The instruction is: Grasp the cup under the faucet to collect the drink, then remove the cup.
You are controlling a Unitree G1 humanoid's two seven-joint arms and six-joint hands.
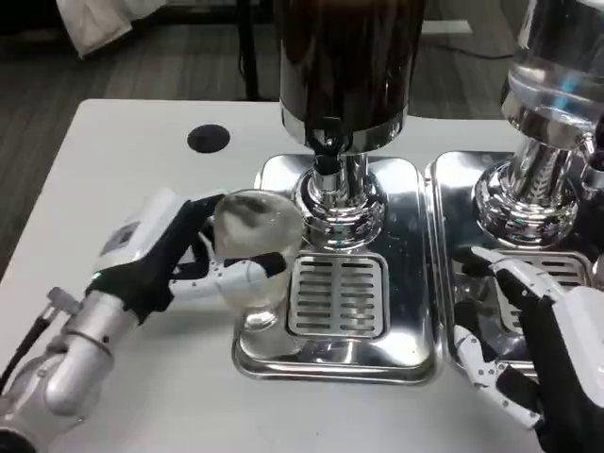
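A clear plastic cup (255, 247) is held in the air over the left edge of the steel drip tray (401, 203), left of the slotted grate (338, 295). My left hand (179, 253) grips it from the left, fingers wrapped around its side. The dark dispenser's black faucet (327, 148) hangs above the tray, up and to the right of the cup, so the cup is not beneath the spout. My right hand (528, 344) hovers at the lower right over the second tray, fingers spread and empty.
A second dispenser with a clear tank (557, 66) stands on its own steel tray (451, 236) at the right. A black round hole (209, 138) sits in the white table behind my left hand. The table's far edge runs just behind the dispensers.
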